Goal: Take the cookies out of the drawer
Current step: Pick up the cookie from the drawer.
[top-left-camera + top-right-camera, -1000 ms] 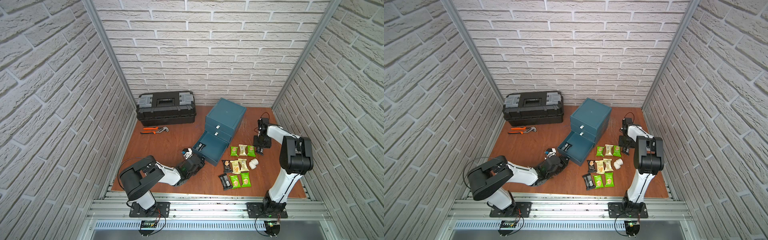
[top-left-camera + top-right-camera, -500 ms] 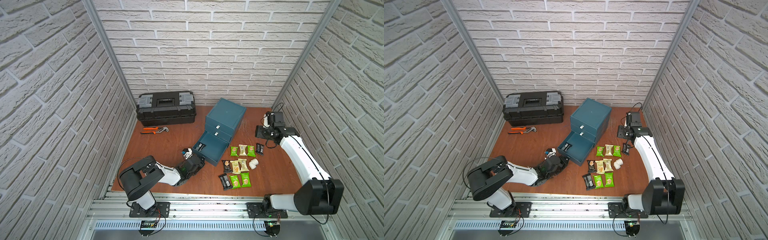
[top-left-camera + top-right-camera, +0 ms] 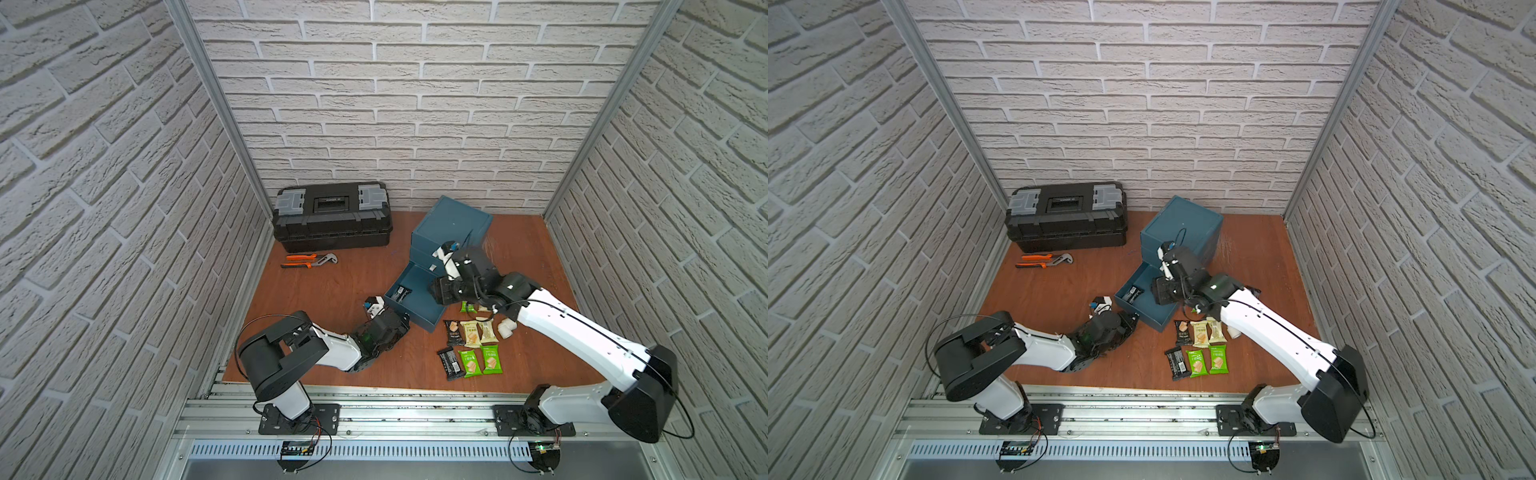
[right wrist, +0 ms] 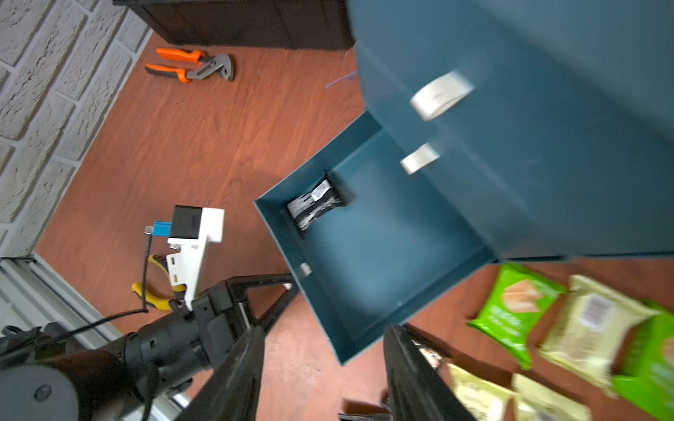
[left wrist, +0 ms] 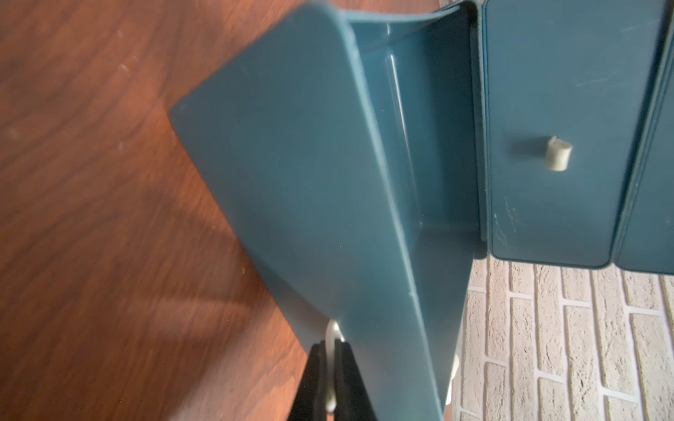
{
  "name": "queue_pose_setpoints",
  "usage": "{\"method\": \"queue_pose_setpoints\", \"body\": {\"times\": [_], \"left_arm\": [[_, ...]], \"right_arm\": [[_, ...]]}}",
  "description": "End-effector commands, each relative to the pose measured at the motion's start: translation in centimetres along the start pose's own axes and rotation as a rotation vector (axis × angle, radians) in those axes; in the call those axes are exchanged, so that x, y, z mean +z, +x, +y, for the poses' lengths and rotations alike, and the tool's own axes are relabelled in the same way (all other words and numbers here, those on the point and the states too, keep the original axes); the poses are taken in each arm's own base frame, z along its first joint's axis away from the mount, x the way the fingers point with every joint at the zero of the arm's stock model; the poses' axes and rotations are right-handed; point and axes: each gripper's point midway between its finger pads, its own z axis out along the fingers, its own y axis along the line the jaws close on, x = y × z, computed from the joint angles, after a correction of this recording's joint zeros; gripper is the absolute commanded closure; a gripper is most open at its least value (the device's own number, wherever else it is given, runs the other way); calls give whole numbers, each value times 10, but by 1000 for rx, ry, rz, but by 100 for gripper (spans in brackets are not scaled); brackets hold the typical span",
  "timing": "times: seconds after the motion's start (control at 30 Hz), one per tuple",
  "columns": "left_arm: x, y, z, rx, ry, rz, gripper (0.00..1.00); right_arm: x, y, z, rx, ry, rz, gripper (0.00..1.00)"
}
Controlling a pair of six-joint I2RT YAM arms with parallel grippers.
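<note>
Our right end effector point(image 4: 324, 331) hovers over the open drawer point(image 4: 364, 255), fingers apart with nothing between them. One black cookie packet point(image 4: 315, 206) lies in a corner of the drawer, apart from the fingertips. The other cookies point(image 3: 473, 336) lie on the bench point(image 3: 332, 291) just beside the drawer. Our left end effector point(image 5: 332, 350) is clamped on the drawer handle point(image 5: 332, 333).

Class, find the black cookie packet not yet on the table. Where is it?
Seen in both top views, the black packet lies inside the open bottom drawer, in its front corner, on the side toward the orange pliers.
</note>
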Motion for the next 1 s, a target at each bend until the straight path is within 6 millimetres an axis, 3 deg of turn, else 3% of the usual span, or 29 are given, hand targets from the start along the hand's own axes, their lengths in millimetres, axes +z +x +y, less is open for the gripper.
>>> {"method": "queue_pose_setpoints", "body": {"times": [0.0, 0.3, 0.5, 0.77, 0.97], "left_arm": [[-2, 1, 14, 27, -45, 10, 100], [-5, 1, 18, 26, -53, 13, 100], [-6, 1, 18, 23, -53, 11, 100], [-6, 1, 19, 22, -53, 10, 100], [-6, 0, 19, 23, -55, 8, 100]], "right_arm": [[29, -4, 11, 193, 0, -37, 43], [105, -4, 20, 279, 97, 12, 42], [140, 3, 27, 260, 110, 68, 41], [157, 6, 22, 245, 160, 90, 43], [152, 1, 18, 231, 181, 65, 45]]}}
